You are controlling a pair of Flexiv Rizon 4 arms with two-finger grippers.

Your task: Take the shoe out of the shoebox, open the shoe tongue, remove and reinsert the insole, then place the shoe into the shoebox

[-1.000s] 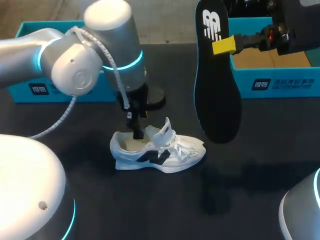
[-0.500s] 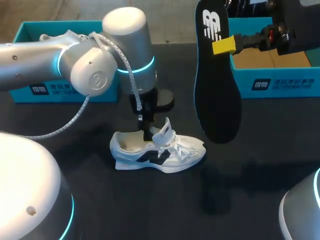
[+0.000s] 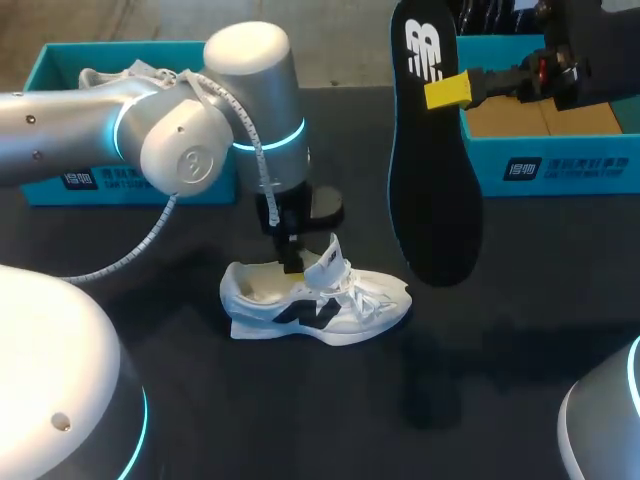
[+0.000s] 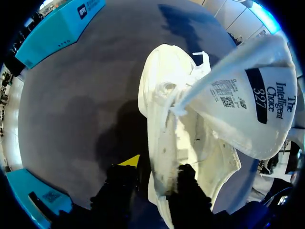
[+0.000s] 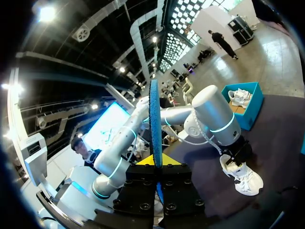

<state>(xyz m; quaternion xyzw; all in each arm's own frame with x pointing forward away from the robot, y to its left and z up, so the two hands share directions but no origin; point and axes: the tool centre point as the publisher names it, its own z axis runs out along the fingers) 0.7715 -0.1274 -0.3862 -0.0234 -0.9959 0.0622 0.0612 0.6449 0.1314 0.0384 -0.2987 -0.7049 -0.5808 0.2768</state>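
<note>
A white shoe (image 3: 315, 300) with a dark side logo lies on the black table (image 3: 180, 400), its tongue (image 3: 334, 258) lifted upright. My left gripper (image 3: 292, 262) comes down at the shoe's opening. In the left wrist view the left gripper (image 4: 159, 169) is closing on the shoe's side wall (image 4: 162, 143), one finger inside the shoe (image 4: 188, 179) and one outside. The tongue (image 4: 243, 109) rises beside them. My right gripper (image 3: 450, 88) is shut on a black insole (image 3: 435, 170), which hangs upright above the table at the right. In the right wrist view the insole (image 5: 155, 119) is edge-on between the right gripper (image 5: 156, 162).
A teal shoebox (image 3: 60, 180) stands at the back left with another white shoe (image 3: 110, 75) in it. A second teal shoebox (image 3: 560, 165) stands open at the back right, behind the hanging insole.
My left arm moved right along the shoe's opening toward the tongue, and its fingers went from wide open to partly open around the shoe's side wall. The right arm and insole stayed still.
</note>
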